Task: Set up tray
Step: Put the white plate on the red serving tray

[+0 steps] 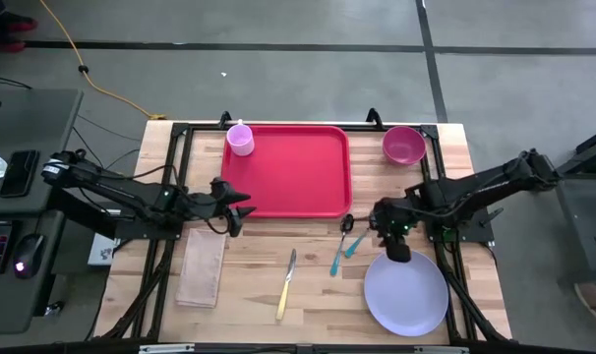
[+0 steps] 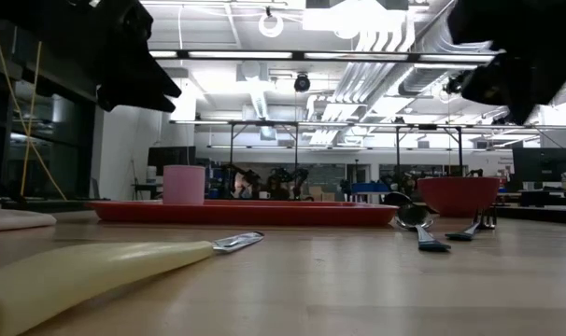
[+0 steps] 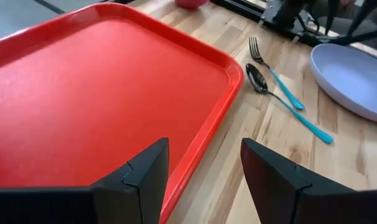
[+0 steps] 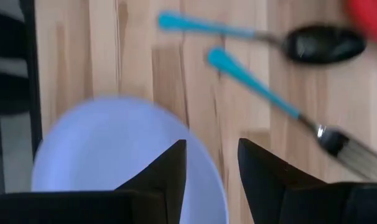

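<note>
I see my left gripper [image 1: 241, 208] open at the flat red plastic tray's [image 1: 288, 167] corner; my right gripper [image 1: 397, 246], fingers apart, empty, hovers over the round lavender plate's [image 1: 406, 294] rim.

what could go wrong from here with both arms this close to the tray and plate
1. The open left gripper hovers above the red tray rim at its near corner; a shallow grip could slip or tilt the tray and topple the pink cup.
2. The open right gripper hovers over the lavender plate edge; descending off-line could nudge the fork and spoon beside it.
</note>
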Robot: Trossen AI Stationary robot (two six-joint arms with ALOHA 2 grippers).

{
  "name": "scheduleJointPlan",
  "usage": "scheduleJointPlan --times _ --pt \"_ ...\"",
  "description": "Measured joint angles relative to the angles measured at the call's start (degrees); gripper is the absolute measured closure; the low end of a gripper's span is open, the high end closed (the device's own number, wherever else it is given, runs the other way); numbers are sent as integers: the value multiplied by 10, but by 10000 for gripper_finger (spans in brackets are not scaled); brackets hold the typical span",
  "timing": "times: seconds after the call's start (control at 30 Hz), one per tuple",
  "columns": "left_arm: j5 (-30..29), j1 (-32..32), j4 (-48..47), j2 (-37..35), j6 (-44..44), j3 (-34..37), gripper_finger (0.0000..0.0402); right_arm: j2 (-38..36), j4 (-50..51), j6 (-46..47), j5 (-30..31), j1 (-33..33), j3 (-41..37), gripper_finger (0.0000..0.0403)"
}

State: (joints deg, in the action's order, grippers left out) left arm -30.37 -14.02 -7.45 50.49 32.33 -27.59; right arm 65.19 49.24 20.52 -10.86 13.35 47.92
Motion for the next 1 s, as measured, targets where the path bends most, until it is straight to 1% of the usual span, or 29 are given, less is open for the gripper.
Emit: scheduleJointPlan --times 0.17,0.27,0.4,0.6,0.77,0.87,1.0 --pt "51 1 1 -1 15 0 172 0 55 5 4 43 0 279" --pt "76 1 0 -1 37 0 172 0 80 17 21 67 0 279" --pt "78 1 0 -1 52 0 172 0 98 34 40 92 0 279" --pt "74 1 0 -1 55 0 172 1 102 55 46 118 -4 279" --pt "73 1 0 -1 55 0 172 1 80 103 37 130 -54 279" --pt "73 1 1 -1 55 0 172 1 74 129 44 132 -83 279" --pt "73 1 1 -1 55 0 172 1 56 141 48 132 -102 279"
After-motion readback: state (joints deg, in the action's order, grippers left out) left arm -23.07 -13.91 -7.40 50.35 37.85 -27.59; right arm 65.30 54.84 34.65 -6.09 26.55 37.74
